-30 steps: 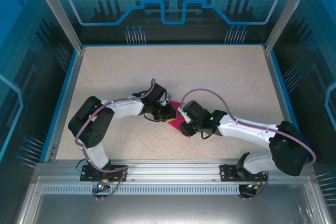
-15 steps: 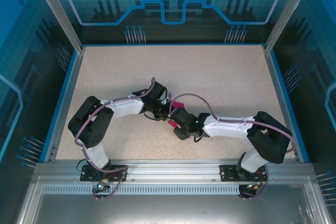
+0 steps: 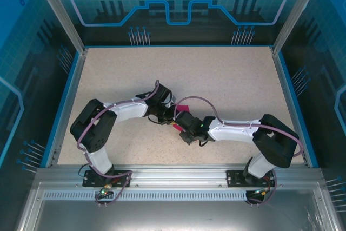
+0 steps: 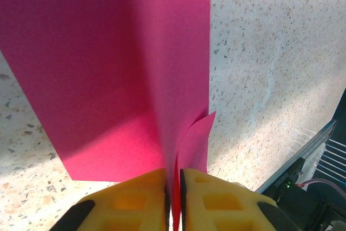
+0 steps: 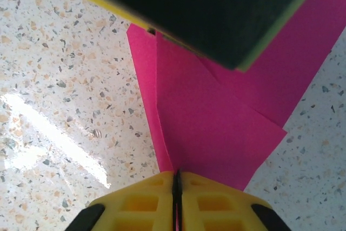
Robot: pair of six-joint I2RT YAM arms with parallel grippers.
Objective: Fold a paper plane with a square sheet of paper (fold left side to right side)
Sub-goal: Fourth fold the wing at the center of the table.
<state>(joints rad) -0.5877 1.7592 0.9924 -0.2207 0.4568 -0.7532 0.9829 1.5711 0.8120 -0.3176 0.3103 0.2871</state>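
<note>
The square sheet of paper (image 4: 119,68) is magenta-pink and folded into layers with creases. My left gripper (image 4: 174,187) is shut on its near edge, and several layers stand pinched between the yellow fingers (image 4: 135,198). My right gripper (image 5: 177,179) is shut on another edge of the paper (image 5: 216,117), its yellow jaws pressed together. In the top view the left gripper (image 3: 168,116) and right gripper (image 3: 178,123) meet at the table's middle, and just a sliver of paper (image 3: 177,127) shows between them. The left gripper's dark body (image 5: 216,9) looms over the paper in the right wrist view.
The speckled beige table (image 3: 216,79) has a blue rim and metal frame posts at its corners. Part of the right arm, with a green light (image 4: 303,187), sits close beside the left gripper. Open tabletop lies behind and to both sides.
The right arm has swung left until its gripper sits against the left one, covering most of the paper. The right gripper has shut on the paper. The left arm has stayed put.
</note>
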